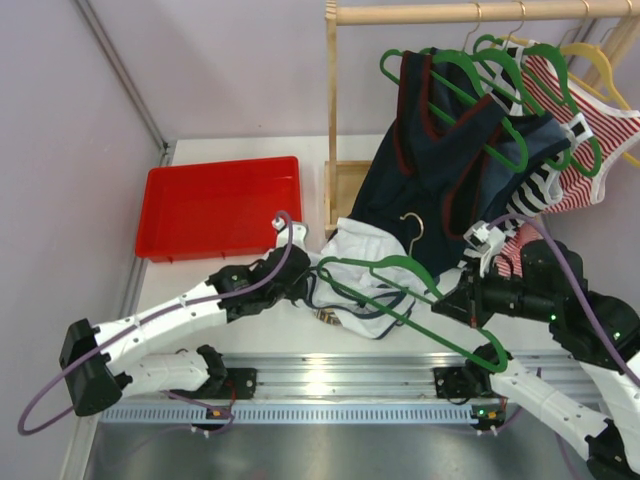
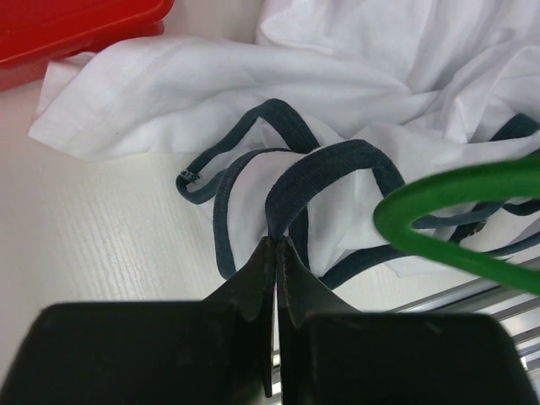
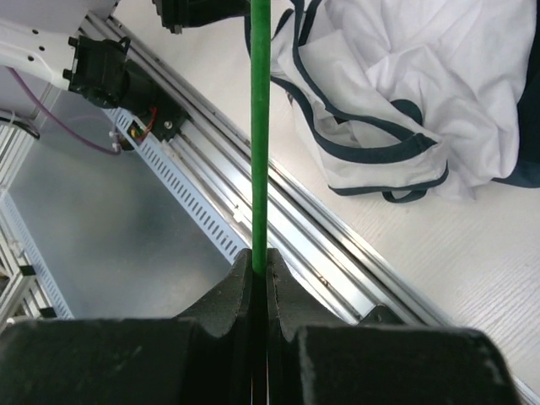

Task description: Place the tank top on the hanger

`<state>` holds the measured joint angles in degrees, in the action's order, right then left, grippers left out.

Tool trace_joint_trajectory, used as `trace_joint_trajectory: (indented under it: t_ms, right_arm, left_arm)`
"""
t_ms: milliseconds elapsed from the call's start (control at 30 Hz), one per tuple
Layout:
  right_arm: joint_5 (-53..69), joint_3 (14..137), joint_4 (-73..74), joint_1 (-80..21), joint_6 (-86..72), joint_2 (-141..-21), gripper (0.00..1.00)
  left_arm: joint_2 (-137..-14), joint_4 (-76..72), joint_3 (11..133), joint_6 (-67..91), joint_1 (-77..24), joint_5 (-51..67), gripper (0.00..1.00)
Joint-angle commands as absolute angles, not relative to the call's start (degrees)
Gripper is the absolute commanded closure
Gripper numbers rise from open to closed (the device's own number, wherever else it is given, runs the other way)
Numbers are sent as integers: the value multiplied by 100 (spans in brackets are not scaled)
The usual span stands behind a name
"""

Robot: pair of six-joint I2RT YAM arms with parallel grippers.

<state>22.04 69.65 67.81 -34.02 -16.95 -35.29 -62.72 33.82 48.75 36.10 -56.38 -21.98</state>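
The white tank top [image 1: 365,250] with navy trim lies crumpled on the table's middle. My left gripper [image 1: 306,283] is at its left edge, shut on a navy strap loop [image 2: 325,160], as the left wrist view [image 2: 277,243] shows. My right gripper [image 1: 447,303] is shut on the right shoulder of the green hanger [image 1: 400,265] and holds it over the tank top's near side. Its copper hook [image 1: 412,225] points up. In the right wrist view the shoulder [image 3: 260,126] runs straight out of my shut jaws [image 3: 260,257]. The hanger's left end [image 2: 456,198] hovers beside the held strap.
A red tray [image 1: 220,205] sits at the back left. A wooden rack [image 1: 330,120] at the back right holds a dark navy top [image 1: 440,160], a striped top [image 1: 570,130], green hangers and a yellow hanger [image 1: 595,60]. An aluminium rail [image 1: 330,375] runs along the near edge.
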Motion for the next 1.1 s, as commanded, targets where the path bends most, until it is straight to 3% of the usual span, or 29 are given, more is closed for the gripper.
trace_joint_trajectory:
  t_ms: [0,500,1067]
  right_arm:
    - [2557,6838,6697,-3463,-1679,-3454,100]
    - [2610,5828,5371,-3454,-1811,-3313,100]
    - [3384,4984,4212,-3463,-1925,-3419,100]
  left_arm:
    - [-6188,3577,5255,3621,-5607,-2303,100]
    - [-6319,3700,5669,3313,-5607,-1863,100]
    - [-6152,4210,6161,3173,-5607,-2180,100]
